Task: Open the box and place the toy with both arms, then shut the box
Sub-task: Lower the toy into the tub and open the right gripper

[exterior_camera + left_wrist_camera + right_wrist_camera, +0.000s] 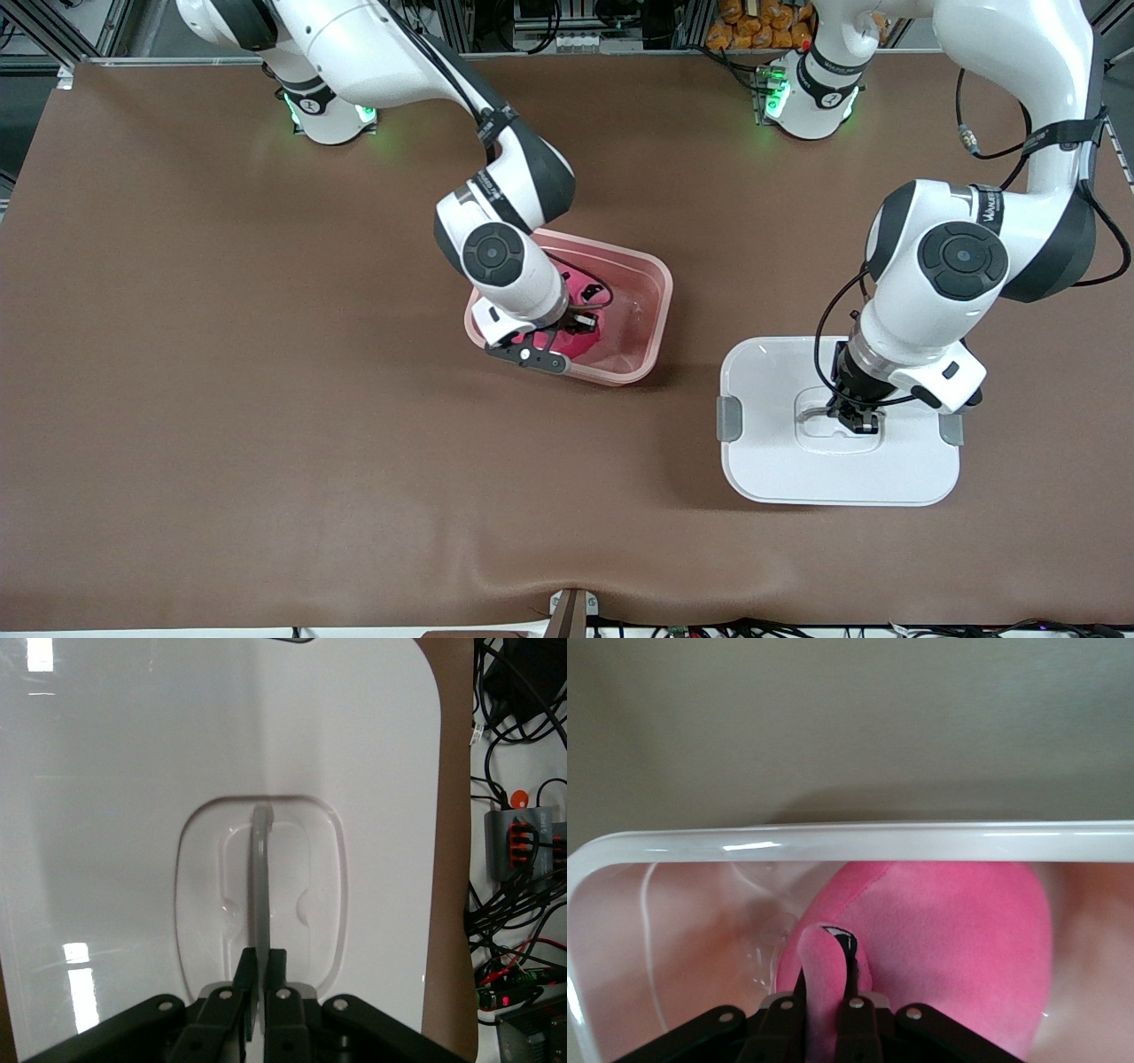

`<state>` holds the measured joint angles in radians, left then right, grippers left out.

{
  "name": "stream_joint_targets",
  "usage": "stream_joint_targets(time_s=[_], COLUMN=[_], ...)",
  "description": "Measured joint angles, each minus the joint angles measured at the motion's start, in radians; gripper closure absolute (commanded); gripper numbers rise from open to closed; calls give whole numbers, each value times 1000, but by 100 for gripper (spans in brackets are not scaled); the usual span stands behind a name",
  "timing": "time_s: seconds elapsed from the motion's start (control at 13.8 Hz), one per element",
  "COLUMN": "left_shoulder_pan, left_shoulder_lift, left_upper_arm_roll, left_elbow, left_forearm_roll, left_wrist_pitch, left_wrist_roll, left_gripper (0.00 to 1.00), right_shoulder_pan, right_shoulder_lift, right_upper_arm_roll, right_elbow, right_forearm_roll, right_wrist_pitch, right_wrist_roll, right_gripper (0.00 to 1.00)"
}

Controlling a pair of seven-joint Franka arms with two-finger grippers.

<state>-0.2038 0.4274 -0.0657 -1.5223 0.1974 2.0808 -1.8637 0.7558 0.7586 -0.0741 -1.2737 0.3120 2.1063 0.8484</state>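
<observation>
While the tabletop [221, 399] carries only the box, my lid [780, 461] hangs level in the air toward the left arm's end, w/ the box [651, 292] at roughly 10 o'clock from it in the front view. My left hand [858, 424] is clenched on the lid's handle [260, 895]. My right hand [554, 341], down in the box, pinches the toy [957, 939]; lid must travel boxward.
</observation>
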Motion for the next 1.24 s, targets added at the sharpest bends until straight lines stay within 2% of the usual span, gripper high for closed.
stream_joint_targets(time_s=[0.44, 0.51, 0.65, 0.73, 0.8, 1.24], left_shoulder_pan=[0, 0, 0, 0, 0, 0], left_shoulder_lift=[1, 2, 4, 5, 5, 6], left_upper_arm_roll=[0, 0, 0, 0, 0, -1], left_elbow=[-1, -1, -1, -1, -1, -1], left_forearm_roll=[0, 0, 0, 0, 0, -24], left_wrist_pitch=[0, 0, 0, 0, 0, 3], left_wrist_roll=[0, 0, 0, 0, 0, -1], left_gripper=[100, 100, 100, 100, 100, 100], right_shoulder_pan=[47, 53, 64, 67, 67, 74], right_shoulder_lift=[44, 51, 65, 69, 71, 73], right_upper_arm_roll=[0, 0, 0, 0, 0, -1], right_elbow=[1, 1, 1, 2, 4, 6], right_forearm_roll=[1, 1, 1, 1, 1, -17], right_wrist_pitch=[91, 108, 130, 134, 135, 132], right_wrist_roll=[46, 46, 46, 46, 46, 43], right_gripper=[100, 95, 57, 32, 0, 0])
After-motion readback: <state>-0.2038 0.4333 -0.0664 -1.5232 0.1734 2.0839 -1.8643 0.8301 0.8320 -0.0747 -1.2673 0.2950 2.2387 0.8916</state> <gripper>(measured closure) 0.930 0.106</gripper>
